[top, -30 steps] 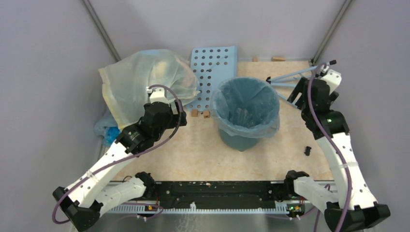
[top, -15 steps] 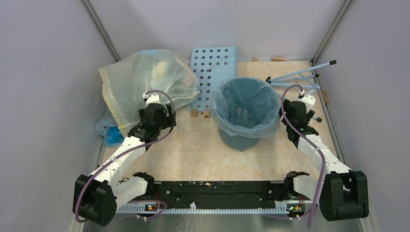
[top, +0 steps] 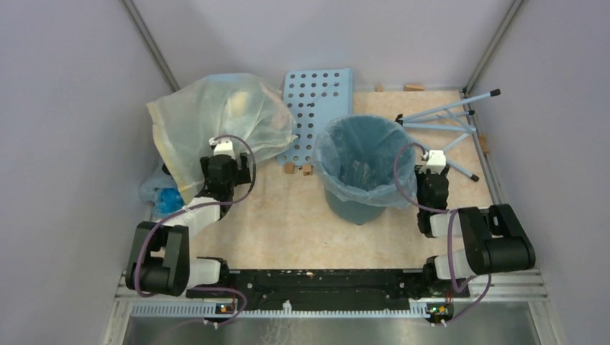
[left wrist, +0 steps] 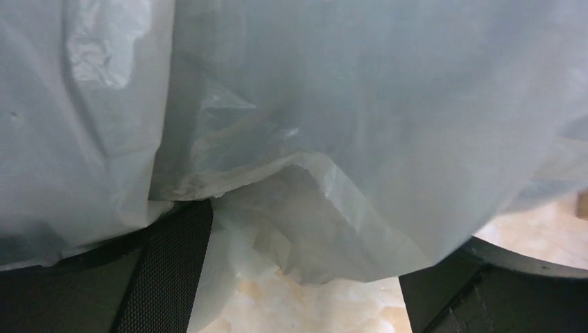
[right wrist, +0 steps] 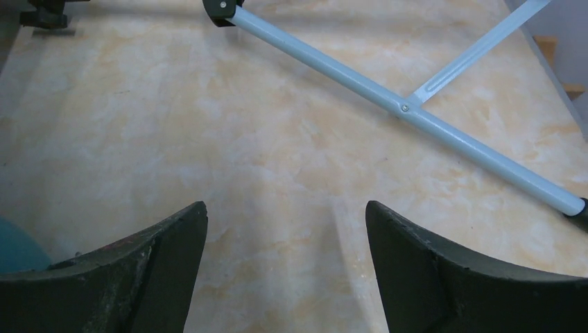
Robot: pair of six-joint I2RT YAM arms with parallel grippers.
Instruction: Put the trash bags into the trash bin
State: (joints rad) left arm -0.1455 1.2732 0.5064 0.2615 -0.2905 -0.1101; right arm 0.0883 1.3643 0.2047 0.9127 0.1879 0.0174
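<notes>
The dark teal trash bin (top: 358, 207) stands upright mid-table. A pale blue trash bag (top: 365, 147) lines it, its edge folded over the rim. My left gripper (top: 224, 152) is at the near edge of the big yellowish bag (top: 216, 118). In the left wrist view it (left wrist: 308, 243) is open, and that bag's pale plastic (left wrist: 347, 104) hangs over and between the fingers (left wrist: 170, 267). My right gripper (top: 434, 164) is just right of the bin, low over the table. In the right wrist view it (right wrist: 286, 208) is open and empty, and a sliver of the bin (right wrist: 17, 246) shows at the left.
A light blue perforated panel (top: 316, 108) leans behind the bin. A pale blue rod stand (top: 446, 118) lies at the back right, ahead of my right fingers (right wrist: 416, 114). Small wooden blocks (top: 298, 169) lie left of the bin. Crumpled blue plastic (top: 160, 192) lies at the left edge.
Both arms have folded back and lowered. The right gripper came down beside the bin. The left gripper drew back slightly along the yellowish bag.
</notes>
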